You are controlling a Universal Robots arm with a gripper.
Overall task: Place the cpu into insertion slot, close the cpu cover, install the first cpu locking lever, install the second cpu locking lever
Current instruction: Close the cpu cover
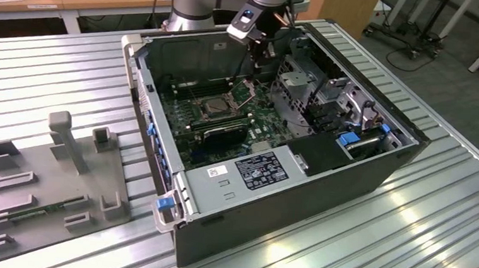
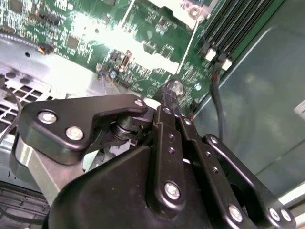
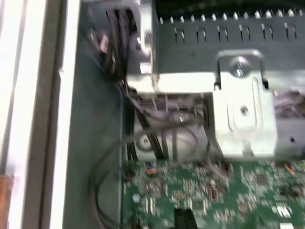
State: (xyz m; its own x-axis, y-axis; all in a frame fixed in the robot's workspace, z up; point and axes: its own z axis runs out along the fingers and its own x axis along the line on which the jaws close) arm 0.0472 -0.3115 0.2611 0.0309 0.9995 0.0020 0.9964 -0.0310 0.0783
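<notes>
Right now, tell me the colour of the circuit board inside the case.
Green. The circuit board shows best in the second wrist view.

Narrow room for gripper (image 2: 170, 98) between drive cage (image 1: 298, 87) and case wall (image 1: 194, 58), open above

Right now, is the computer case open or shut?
Open: the case lies on its side, uncovered on top, and the green board shows inside.

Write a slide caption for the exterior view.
Gripper inside the open computer case, over the green motherboard near the insertion slot.
</notes>
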